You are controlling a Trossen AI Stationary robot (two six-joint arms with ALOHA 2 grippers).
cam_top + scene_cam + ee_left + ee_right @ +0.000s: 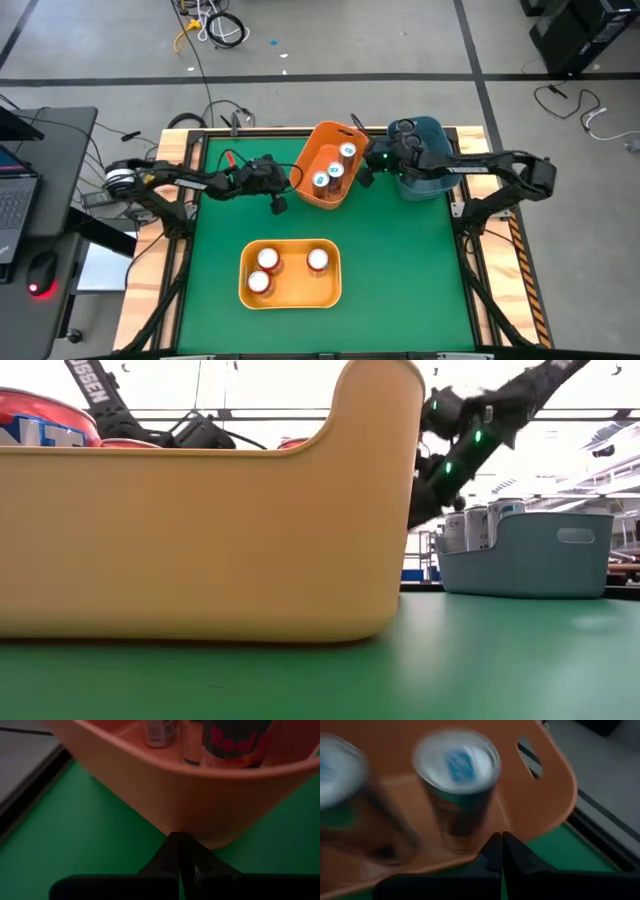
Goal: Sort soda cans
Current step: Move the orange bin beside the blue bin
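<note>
1. Three bins on the green table: orange bin at back centre, yellow bin at front centre, blue bin at back right.
2. Orange bin holds three dark cans with silvery tops, bunched toward its right half; it sits turned at an angle to the table edges.
3. Yellow bin holds three red cans: two on its left side, one further right; all upright, tops up.
4. Blue bin mostly covered by the right arm in the high view; low view shows white-and-light-blue cans standing at its left end, count unclear.
5. Left gripper sits just off the orange bin's left side, low over the table; fingers pressed together, holding nothing.
6. Left wrist view: closed fingertips point at the orange bin's outer wall, close to it; contact unclear.
7. Right gripper is at the orange bin's right edge, between that bin and the blue bin; fingers closed, nothing between them.
8. Right wrist view: closed tips sit at the orange bin rim, a dark can right behind it, handle cut-out off to one side.
9. Low view: yellow bin wall fills the foreground, a red can top peeking over its left rim.
</note>
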